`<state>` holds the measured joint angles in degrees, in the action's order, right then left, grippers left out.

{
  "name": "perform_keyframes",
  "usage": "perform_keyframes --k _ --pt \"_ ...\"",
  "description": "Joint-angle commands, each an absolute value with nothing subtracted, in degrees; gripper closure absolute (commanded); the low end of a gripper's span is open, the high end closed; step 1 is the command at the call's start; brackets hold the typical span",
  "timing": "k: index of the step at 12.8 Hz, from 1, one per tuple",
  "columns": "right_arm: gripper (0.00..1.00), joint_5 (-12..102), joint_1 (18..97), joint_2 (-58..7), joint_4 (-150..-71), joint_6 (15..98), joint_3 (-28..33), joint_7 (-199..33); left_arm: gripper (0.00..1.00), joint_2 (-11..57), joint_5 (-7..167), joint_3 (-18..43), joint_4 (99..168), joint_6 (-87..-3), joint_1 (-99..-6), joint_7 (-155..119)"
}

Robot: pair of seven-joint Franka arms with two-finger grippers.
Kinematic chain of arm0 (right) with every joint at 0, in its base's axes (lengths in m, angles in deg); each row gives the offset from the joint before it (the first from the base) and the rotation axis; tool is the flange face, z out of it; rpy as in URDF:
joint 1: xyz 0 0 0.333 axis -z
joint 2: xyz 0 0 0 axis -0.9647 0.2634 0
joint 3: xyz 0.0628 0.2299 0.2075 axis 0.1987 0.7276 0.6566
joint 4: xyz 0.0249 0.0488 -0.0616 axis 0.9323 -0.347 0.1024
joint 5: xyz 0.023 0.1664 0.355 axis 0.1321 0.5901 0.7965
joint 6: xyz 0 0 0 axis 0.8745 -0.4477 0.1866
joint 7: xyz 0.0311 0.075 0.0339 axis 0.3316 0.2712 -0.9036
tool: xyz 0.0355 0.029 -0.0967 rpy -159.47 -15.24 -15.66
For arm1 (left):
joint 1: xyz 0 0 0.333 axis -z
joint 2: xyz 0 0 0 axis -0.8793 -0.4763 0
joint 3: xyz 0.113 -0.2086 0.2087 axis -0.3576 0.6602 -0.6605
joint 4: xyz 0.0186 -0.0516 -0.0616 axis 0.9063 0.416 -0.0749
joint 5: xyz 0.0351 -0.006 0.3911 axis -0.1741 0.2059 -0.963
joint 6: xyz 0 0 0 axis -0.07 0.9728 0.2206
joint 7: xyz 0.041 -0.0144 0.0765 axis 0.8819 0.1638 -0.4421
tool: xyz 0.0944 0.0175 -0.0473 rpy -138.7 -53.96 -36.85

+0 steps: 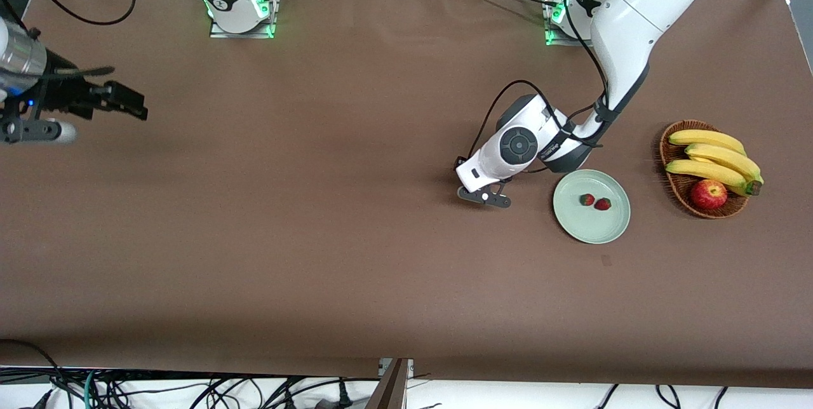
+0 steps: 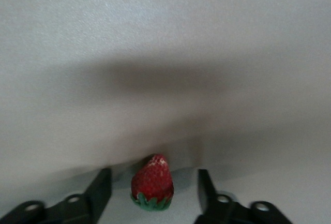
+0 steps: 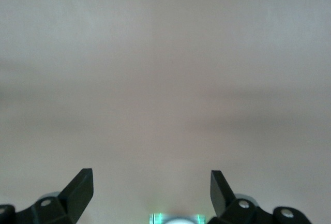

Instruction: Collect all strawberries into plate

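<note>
The pale mint-green plate (image 1: 591,228) lies toward the left arm's end of the table with two strawberries in it (image 1: 587,199) (image 1: 603,204). My left gripper (image 1: 484,197) is low at the table beside the plate, toward the right arm's end. In the left wrist view it (image 2: 154,172) is open, and a third strawberry (image 2: 152,183) lies on the table between its fingers, touching neither. That berry is hidden in the front view. My right gripper (image 1: 130,104) is moving, open and empty (image 3: 150,173), above the right arm's end of the table.
A brown wicker basket (image 1: 674,185) with bananas (image 1: 714,156) and a red apple (image 1: 709,194) stands beside the plate at the left arm's end. A small dark mark (image 1: 606,260) lies on the brown tabletop nearer the front camera than the plate.
</note>
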<state>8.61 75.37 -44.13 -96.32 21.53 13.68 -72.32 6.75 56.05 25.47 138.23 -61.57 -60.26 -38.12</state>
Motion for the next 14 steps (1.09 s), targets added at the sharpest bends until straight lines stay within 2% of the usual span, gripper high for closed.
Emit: perform_keyframes --k 1,3,6,9,12,14 --pt "0.0 9.1 75.43 -49.65 -99.34 18.66 9.67 -73.15 0.99 8.32 54.44 25.48 139.11 -61.5 -60.5 -39.62" --pt "0.0 9.11 75.34 -50.45 -99.25 18.49 8.86 -73.32 1.0 10.5 54.44 25.48 138.41 -59.05 -61.37 -39.36" --pt "0.0 9.1 75.25 -50.19 -99.17 17.96 8.94 -73.32 1.0 16.56 54.44 25.65 136.48 -49.84 -65.24 -37.09" --pt "0.0 8.67 75.16 -49.05 -97.94 17.69 8.94 -73.41 1.0 18.52 54.35 25.48 132.01 -39.28 -70.23 -24.04" --pt "0.0 8.58 75.17 -48.7 -97.94 17.61 8.94 -75.34 1.0 16.95 52.26 24.78 130.94 -40.13 -76.74 -9.34" --pt "0.0 8.75 75.08 -48.52 -97.76 17.87 8.94 -75.08 1.0 12.56 45.94 24.69 130.59 -45.56 -79.3 -4.31"
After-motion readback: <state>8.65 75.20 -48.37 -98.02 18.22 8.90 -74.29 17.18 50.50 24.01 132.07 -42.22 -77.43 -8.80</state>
